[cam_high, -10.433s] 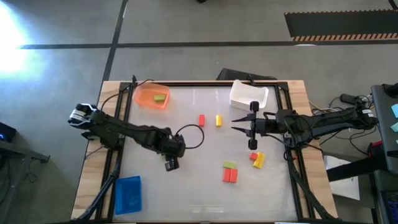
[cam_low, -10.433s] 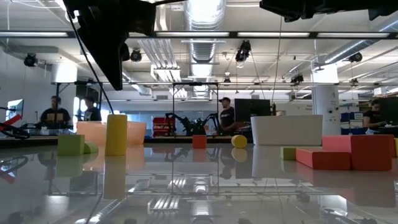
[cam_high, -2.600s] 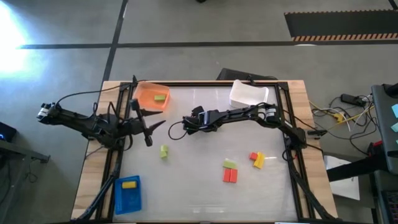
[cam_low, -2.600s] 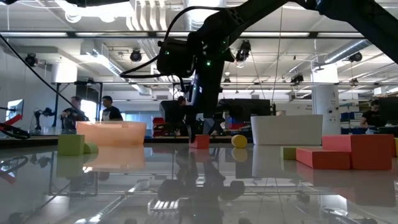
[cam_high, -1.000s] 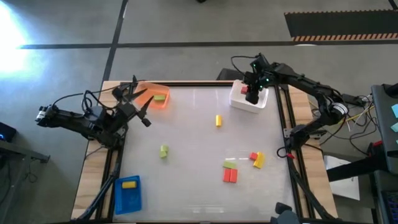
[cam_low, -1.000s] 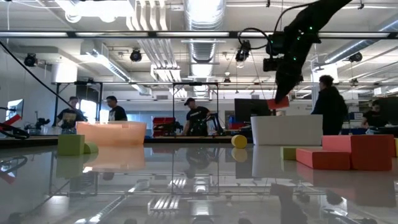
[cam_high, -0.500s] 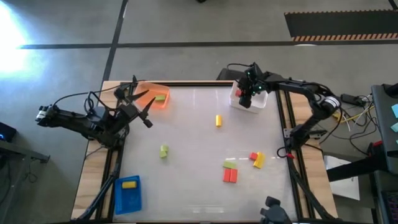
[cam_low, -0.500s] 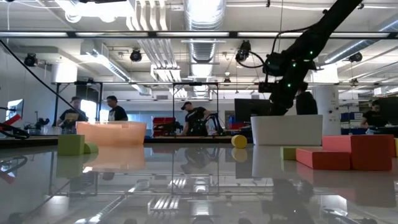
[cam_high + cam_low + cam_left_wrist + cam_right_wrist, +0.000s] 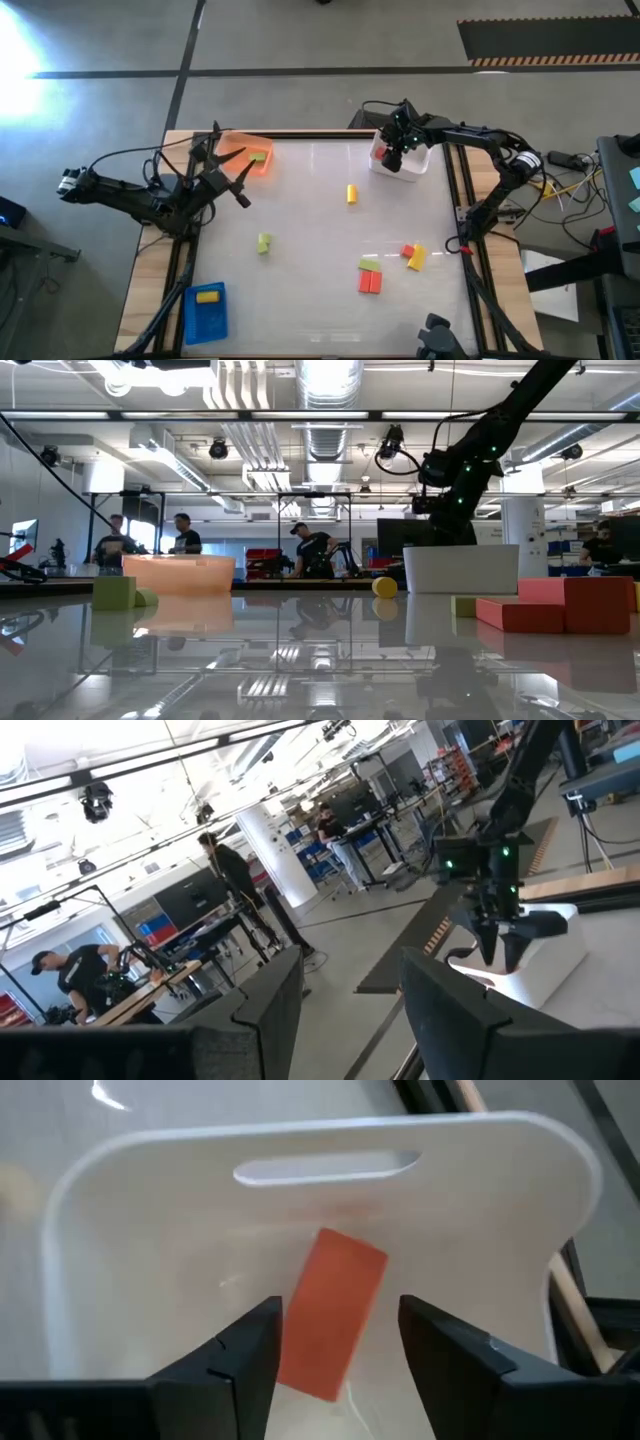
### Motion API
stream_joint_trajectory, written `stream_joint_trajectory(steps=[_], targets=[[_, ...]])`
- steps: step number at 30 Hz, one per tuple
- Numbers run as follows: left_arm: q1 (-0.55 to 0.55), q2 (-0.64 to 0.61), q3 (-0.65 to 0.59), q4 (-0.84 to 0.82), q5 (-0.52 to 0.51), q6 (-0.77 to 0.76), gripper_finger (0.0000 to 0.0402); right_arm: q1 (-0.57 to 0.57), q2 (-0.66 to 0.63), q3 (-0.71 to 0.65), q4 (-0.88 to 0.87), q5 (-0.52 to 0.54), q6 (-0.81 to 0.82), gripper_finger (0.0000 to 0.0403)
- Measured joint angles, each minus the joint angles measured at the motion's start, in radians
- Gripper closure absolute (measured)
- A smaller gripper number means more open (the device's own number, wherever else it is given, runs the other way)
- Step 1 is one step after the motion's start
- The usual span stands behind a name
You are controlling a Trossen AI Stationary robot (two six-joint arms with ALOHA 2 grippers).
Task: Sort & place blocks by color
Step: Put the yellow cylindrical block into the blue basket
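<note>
My right gripper (image 9: 392, 160) (image 9: 338, 1350) is down over the white tray (image 9: 412, 158) at the far right of the table, open. A red block (image 9: 335, 1312) lies flat on the tray floor between its two fingers, apart from both. My left gripper (image 9: 230, 172) (image 9: 345, 1010) hovers open beside the orange tray (image 9: 238, 155), which holds a green block (image 9: 258, 156). A yellow block (image 9: 208, 295) lies in the blue tray (image 9: 205, 318). Loose on the table are a yellow block (image 9: 351, 193), a green block (image 9: 264, 242) and a cluster of red, green and yellow blocks (image 9: 371, 275) (image 9: 412, 256).
The low view shows the white tray (image 9: 460, 568), the orange tray (image 9: 178, 573), a green block (image 9: 113, 592) and red blocks (image 9: 560, 605) at table height. Black frame rails run along the table's sides (image 9: 458, 215). Cables trail from both arms. People stand in the room beyond.
My right gripper has come down from above the white tray into it, shifting slightly toward the table's left. The red block it carried above the tray a second ago now lies on the tray floor, free of the fingers.
</note>
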Motion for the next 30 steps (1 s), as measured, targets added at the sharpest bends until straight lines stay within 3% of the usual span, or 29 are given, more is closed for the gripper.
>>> stream_joint_trajectory(steps=[6, 15, 25, 30], targets=[[0.000, 0.049, 0.003, 0.055, 0.000, -0.005, 0.0249, 0.000, -0.074, 0.000, -0.003, 0.000, 0.054, 0.0213], [0.013, 0.122, 0.007, 0.061, -0.002, -0.165, 0.0249, 0.054, -0.284, 0.000, -0.037, 0.001, 0.228, 0.0216], [0.046, 0.213, 0.009, 0.079, -0.004, -0.234, 0.0249, 0.306, -0.376, 0.001, -0.014, 0.004, 0.547, 0.0233], [0.046, 0.234, 0.013, 0.085, -0.004, -0.232, 0.0249, 0.466, -0.345, 0.001, -0.014, 0.168, 0.653, 0.0240]])
